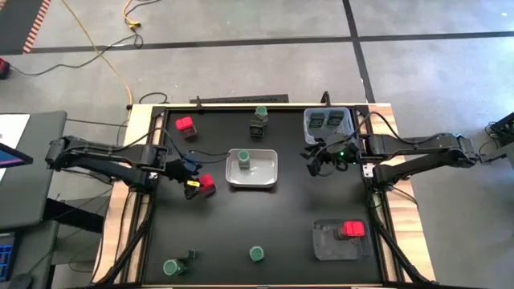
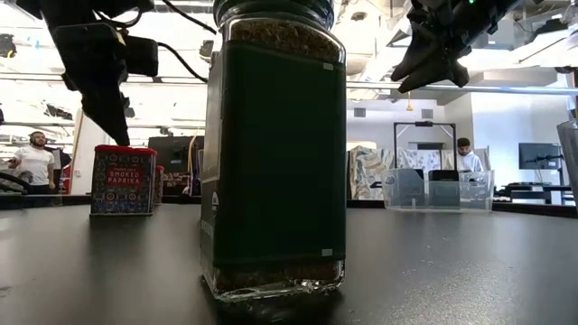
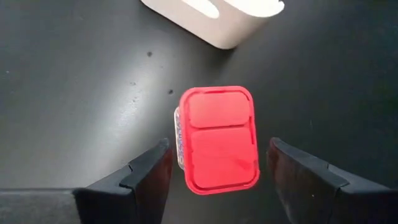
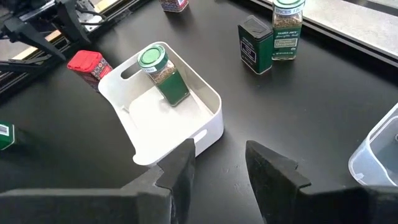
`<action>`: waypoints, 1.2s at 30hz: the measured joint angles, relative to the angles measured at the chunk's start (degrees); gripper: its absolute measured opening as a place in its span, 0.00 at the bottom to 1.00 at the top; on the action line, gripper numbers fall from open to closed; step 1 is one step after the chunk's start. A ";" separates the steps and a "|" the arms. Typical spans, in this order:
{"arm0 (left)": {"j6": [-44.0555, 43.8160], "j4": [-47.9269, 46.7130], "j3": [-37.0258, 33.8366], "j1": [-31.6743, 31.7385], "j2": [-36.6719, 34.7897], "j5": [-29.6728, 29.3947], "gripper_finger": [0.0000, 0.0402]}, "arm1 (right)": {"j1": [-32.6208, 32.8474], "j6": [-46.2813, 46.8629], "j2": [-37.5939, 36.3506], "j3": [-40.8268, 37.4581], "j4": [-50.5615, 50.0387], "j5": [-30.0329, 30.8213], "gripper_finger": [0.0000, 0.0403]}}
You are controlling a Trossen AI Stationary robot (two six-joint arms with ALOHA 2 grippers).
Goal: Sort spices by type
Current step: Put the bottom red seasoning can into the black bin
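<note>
My left gripper (image 3: pixel 219 149) is open and hovers above a red spice box (image 3: pixel 217 140) that stands on the table; its fingers are on either side of the lid, apart from it. The low view shows this box (image 2: pixel 124 181) under the gripper (image 2: pixel 107 99). My right gripper (image 1: pixel 317 158) is open and empty, in the air between the white tray (image 1: pixel 265 178) and the clear bin (image 1: pixel 307 120). One green-lidded jar (image 4: pixel 163 73) stands in the white tray. Two dark tins (image 1: pixel 327 120) sit in the clear bin. Another red box (image 1: pixel 352 230) lies in the grey tray (image 1: pixel 325 245).
At the far edge stand a red box (image 1: pixel 185 124), and a jar (image 4: pixel 286 23) beside a dark tin (image 4: pixel 255 42). Near the front edge stand two green-lidded jars (image 1: pixel 256 254) (image 1: pixel 171 266) and a small dark tin (image 1: pixel 191 255). One jar (image 2: pixel 275 153) fills the low view.
</note>
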 joint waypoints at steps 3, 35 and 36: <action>-0.49 0.01 0.00 -0.99 -0.06 -0.04 0.62 | 0.00 0.00 0.00 0.00 -0.04 0.00 0.42; -5.39 -1.41 -0.02 -5.34 -0.04 -5.20 0.62 | 0.00 -0.54 0.00 0.00 0.42 0.00 0.42; -6.67 -1.64 -0.02 -6.16 -0.04 -6.36 0.62 | 0.00 -0.52 0.00 0.00 0.42 0.00 0.42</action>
